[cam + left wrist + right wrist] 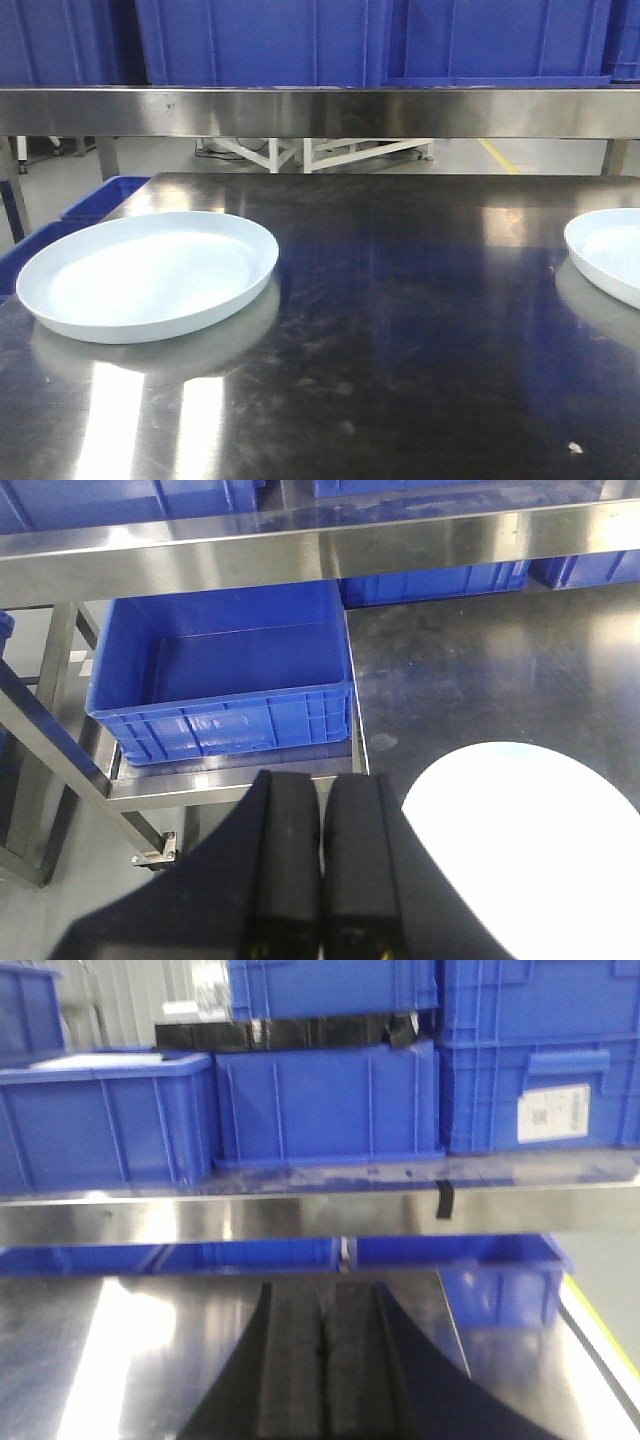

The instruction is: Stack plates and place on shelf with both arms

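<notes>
Two white plates lie apart on the dark steel tabletop (400, 330). One plate (148, 273) rests at the left; the other plate (610, 252) is cut off by the right edge. In the left wrist view the left plate (530, 845) lies just right of my left gripper (320, 785), which is shut with nothing between its fingers, above the table's left edge. My right gripper (322, 1295) is also shut and empty, above bare tabletop, facing the shelf (300, 1215). Neither arm shows in the front view.
The shelf's steel rail (320, 110) runs across above the table's far side, with blue crates (260, 40) on top. An open blue crate (225, 675) sits on a lower rack left of the table. More stacked blue crates (330, 1100) fill the shelf.
</notes>
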Robot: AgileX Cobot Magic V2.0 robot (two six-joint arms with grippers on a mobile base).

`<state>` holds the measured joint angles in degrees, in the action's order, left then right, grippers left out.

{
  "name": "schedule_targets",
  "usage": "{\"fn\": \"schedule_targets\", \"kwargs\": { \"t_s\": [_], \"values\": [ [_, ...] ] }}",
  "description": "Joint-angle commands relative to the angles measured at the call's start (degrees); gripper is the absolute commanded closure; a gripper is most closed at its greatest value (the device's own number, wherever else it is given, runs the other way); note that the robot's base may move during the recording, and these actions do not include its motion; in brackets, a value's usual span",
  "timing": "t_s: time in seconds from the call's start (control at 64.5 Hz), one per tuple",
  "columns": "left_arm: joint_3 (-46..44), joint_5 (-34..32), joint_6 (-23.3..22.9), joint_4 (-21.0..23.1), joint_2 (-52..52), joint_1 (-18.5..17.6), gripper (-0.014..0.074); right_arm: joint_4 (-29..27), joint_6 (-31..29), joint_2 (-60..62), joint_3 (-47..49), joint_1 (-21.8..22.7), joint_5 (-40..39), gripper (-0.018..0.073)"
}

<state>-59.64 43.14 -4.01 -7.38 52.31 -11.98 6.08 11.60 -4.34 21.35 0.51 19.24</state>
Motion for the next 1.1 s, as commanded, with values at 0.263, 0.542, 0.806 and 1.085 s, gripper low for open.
{"fn": "schedule_targets", "kwargs": {
  "t_s": [0.263, 0.542, 0.806, 1.085],
  "values": [
    [-2.0, -4.3, -0.2, 0.1, -0.3, -0.3, 0.0499, 0.6, -0.7, -27.5, 16.1, 0.2, 5.5, 0.0544],
    [-2.0, -4.3, -0.3, 0.6, -0.3, -0.3, 0.0499, 0.1, -0.7, -35.1, 16.1, 0.2, 0.2, 0.0544],
    [-2.0, -4.2, -0.5, 0.6, 0.2, -0.3, 0.0437, 0.0, -0.7, -35.1, 16.1, 0.2, -4.8, 0.0491],
    [-2.0, -2.5, -0.7, 3.6, 6.9, -0.3, 0.0046, 0.0, -0.7, -35.1, 16.1, 0.2, -4.8, 0.0009]
  ]
}}
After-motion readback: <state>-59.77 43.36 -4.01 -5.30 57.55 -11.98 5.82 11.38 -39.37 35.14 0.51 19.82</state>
